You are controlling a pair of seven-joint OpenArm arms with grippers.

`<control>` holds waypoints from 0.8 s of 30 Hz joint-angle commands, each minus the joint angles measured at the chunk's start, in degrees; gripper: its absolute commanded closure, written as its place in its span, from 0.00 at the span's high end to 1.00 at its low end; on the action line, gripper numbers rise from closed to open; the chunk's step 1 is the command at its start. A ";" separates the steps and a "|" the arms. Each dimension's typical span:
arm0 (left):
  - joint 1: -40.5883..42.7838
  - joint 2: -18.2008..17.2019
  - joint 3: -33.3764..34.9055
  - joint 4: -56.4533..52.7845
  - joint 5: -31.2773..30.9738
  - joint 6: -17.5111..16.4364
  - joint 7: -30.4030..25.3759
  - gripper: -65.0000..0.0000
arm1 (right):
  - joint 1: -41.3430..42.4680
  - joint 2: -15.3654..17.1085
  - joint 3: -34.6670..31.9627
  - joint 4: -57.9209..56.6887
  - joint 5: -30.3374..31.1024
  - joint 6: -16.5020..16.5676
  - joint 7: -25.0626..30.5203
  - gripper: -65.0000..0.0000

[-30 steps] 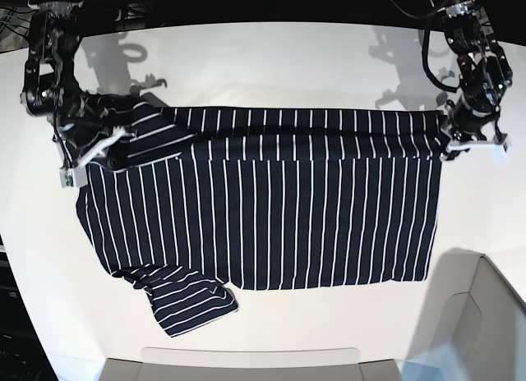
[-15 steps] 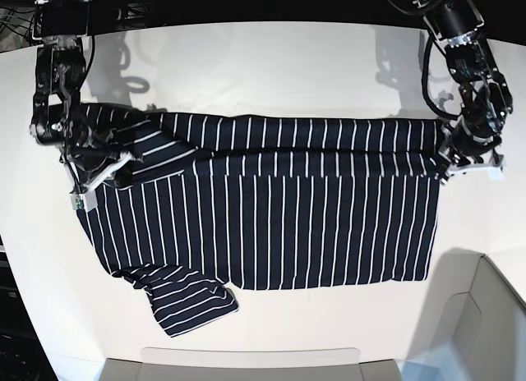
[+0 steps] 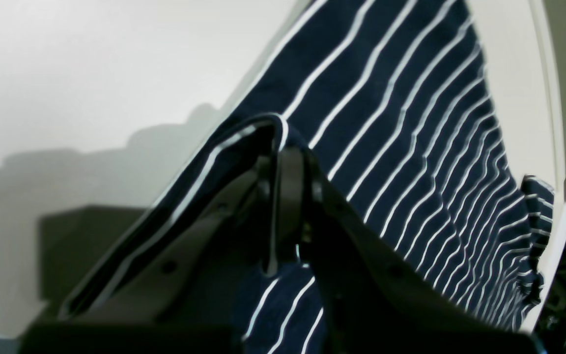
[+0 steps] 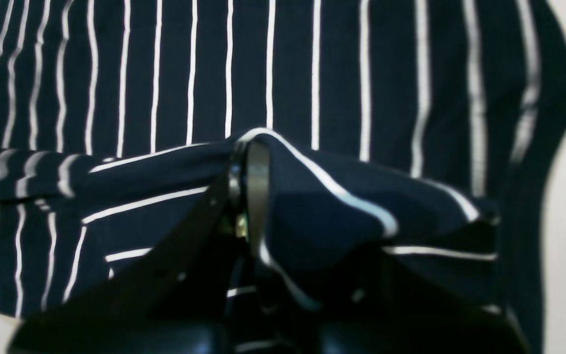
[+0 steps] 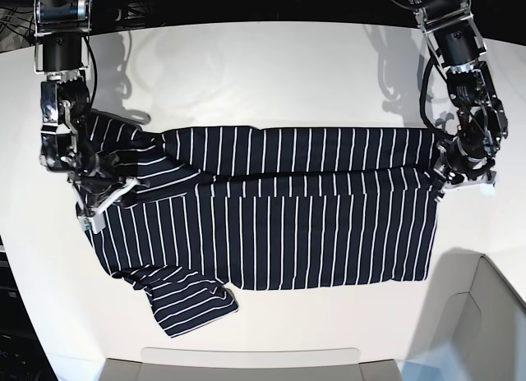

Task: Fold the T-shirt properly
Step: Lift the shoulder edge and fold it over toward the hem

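T-shirt (image 5: 296,225): soft matt cloth, navy with white stripes, lightly wrinkled. Table (image 5: 271,77): smooth white, faint sheen. Left end effector (image 3: 288,162) and right end effector (image 4: 251,162): black, semi-gloss, plastic-looking.

The base view looks steeply down from above onto the whole desk (image 5: 271,77), far enough back to take in both arms at the far edge. The left wrist view sits close behind the left tool (image 3: 288,162), facing out past its tip over the T-shirt (image 3: 410,137) toward the desk's edge. The right wrist view sits just as close behind the right tool (image 4: 248,162), facing striped cloth beyond it. All three views share the T-shirt's pinched fold near each tool.
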 commanded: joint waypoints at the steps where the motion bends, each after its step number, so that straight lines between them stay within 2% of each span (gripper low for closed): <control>1: -2.13 -1.12 -0.13 0.60 0.08 -0.44 -0.97 0.00 | 2.00 1.00 -0.19 0.00 0.29 0.18 2.07 0.00; 6: -2.57 -0.77 -0.13 0.51 4.92 -0.53 -0.36 0.00 | 3.06 0.91 -0.80 -2.28 0.29 0.18 2.60 0.00; 7: -2.57 -0.77 -0.13 0.60 5.01 -0.53 -0.18 0.00 | 3.06 0.91 -0.80 -2.02 0.38 0.18 2.60 0.04; 10: -2.13 -0.77 -0.13 3.32 5.18 -0.53 -0.45 0.18 | 3.06 0.91 -0.54 -1.93 0.55 0.18 2.69 0.22; 12: -2.04 -0.77 -0.13 5.26 5.18 -0.53 -0.18 0.26 | 3.32 0.91 -0.45 -1.40 0.55 0.27 2.69 0.31; 15: -1.95 -0.77 -0.13 8.51 5.18 -0.53 -0.01 0.29 | 3.41 0.91 -0.63 1.41 0.64 0.27 2.60 0.41; 20: -0.02 -0.77 -0.22 12.99 5.09 -0.53 -0.01 0.28 | 2.53 0.91 -0.10 6.69 0.73 0.18 2.16 0.44; 24: 2.09 -0.77 -0.31 16.42 5.18 -0.44 -0.01 0.28 | 0.95 0.91 2.80 10.47 0.73 0.18 2.16 0.44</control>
